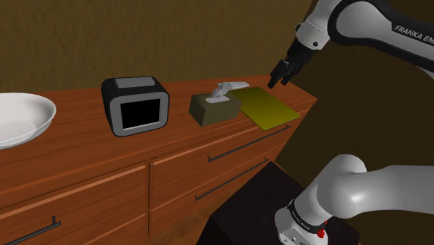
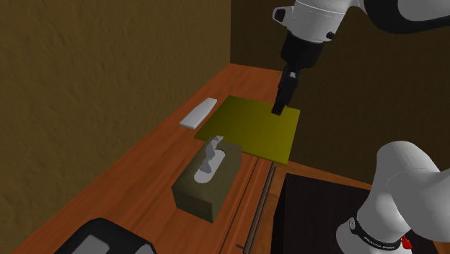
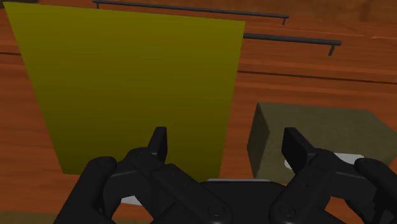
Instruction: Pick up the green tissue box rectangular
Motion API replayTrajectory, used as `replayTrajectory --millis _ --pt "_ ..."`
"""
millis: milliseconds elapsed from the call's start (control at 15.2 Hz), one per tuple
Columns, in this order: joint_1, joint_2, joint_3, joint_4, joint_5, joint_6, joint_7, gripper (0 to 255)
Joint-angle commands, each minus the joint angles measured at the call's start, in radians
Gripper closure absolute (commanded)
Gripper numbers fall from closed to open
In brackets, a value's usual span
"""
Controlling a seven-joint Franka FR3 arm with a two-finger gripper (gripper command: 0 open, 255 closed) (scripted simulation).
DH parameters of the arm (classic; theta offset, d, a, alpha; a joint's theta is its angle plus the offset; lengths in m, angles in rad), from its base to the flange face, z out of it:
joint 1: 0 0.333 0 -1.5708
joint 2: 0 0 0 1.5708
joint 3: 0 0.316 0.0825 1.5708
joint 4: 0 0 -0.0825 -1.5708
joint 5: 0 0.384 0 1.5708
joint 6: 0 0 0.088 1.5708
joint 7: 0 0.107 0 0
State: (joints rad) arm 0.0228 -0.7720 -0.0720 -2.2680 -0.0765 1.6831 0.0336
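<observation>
Atop the dresser (image 1: 76,143), shoulder view: olive tissue box (image 1: 214,109) beside yellow mat (image 1: 271,108). Second exterior view: gripper (image 2: 280,108) above mat, apart from box. Wrist view: fingers (image 3: 159,143) spread, empty. Box probably light, crushable (cardboard presumed); grip its long sides gently.

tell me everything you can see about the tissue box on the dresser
The tissue box is a dull olive-green rectangular block, plain-sided, with a white tissue poking up through its top. It lies flat on the wooden dresser top, between a black, grey-topped appliance and a yellow-green mat, a strip of wood separating it from the mat. Only the dresser touches it; the open gripper hangs over the mat, clear of it.
</observation>
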Motion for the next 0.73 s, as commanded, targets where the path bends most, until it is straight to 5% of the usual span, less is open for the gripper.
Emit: replayTrajectory --millis 0,660 --pt "0.0 0.0 0.0 0.0 0.0 0.0 0.0 0" --pt "-0.014 0.093 0.177 -0.046 0.228 0.236 0.46 0"
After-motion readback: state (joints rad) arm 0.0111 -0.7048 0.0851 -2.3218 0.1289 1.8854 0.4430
